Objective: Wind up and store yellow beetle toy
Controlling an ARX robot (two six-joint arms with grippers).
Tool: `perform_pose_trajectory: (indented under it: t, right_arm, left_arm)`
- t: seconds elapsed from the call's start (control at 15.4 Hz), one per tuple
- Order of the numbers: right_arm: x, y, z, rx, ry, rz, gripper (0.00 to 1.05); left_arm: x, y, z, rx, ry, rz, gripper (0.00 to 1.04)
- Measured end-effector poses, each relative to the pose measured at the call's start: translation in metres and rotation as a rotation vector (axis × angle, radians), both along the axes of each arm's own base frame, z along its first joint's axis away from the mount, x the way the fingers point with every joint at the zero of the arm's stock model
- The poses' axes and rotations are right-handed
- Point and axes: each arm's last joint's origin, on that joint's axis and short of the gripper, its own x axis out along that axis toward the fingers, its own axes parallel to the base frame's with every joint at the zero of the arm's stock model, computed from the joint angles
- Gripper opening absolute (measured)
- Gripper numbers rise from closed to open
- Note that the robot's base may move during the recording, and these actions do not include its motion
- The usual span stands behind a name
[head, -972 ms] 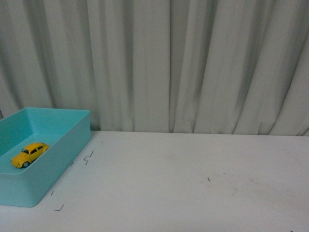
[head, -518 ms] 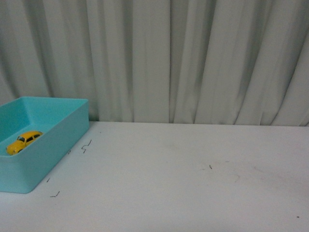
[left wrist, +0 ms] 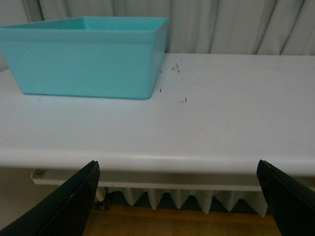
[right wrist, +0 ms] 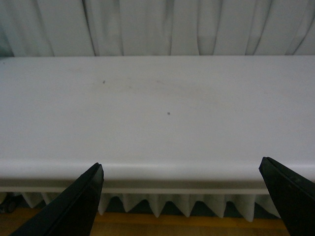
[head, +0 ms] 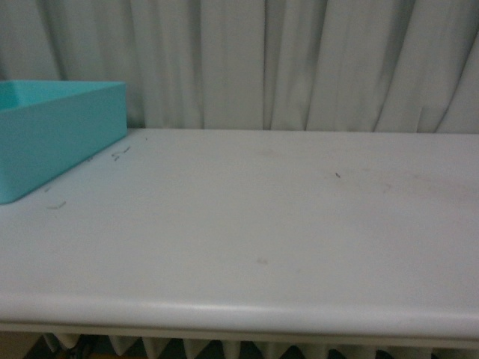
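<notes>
left gripper [left wrist: 177, 196]: jaws spread wide, nothing between them; only the two dark tips show, at the lower corners of the left wrist view, below the desk's front edge.
right gripper [right wrist: 179, 196]: jaws spread wide too, nothing held; dark tips at both lower corners of the right wrist view, also below the front edge.
desk [head: 254, 224]: white top with a rounded front lip, faint scuffs and a few small dark specks; a white pleated skirt hangs under the lip.
turquoise bin [head: 52, 131]: on the desk, well beyond the left jaws and off to one side of their gap; not touching them. Only its outer walls, rim and a strip of inner wall show; the floor inside is hidden from every view.
bin in left wrist view [left wrist: 88, 64]: front wall faces the camera, rim seen almost edge-on.
yellow beetle toy: not visible in any view; cannot tell where it sits, since the bin walls block the floor inside.
pencil-like marks [left wrist: 183, 100]: small dark ticks on the desk, just beside the bin's near corner, ahead of the left jaws.
ahead of right jaws: bare desk surface, with one small dark dot [right wrist: 168, 113] roughly in line with the gap.
curtain [head: 299, 60]: pale, pleated, behind the far edge of the desk.
arms in front view: neither shows.
</notes>
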Motion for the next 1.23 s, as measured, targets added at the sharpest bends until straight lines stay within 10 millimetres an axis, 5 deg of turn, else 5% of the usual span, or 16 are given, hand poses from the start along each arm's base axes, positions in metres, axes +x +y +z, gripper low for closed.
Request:
perform_pose_trajectory:
  t: [1.23]
  right_arm:
    - [0.0000,0.0000,-0.0004,0.001,0.004,0.000,0.98]
  left_arm:
    - [0.0000,0.0000,-0.0003,0.000,0.003,-0.001,0.98]
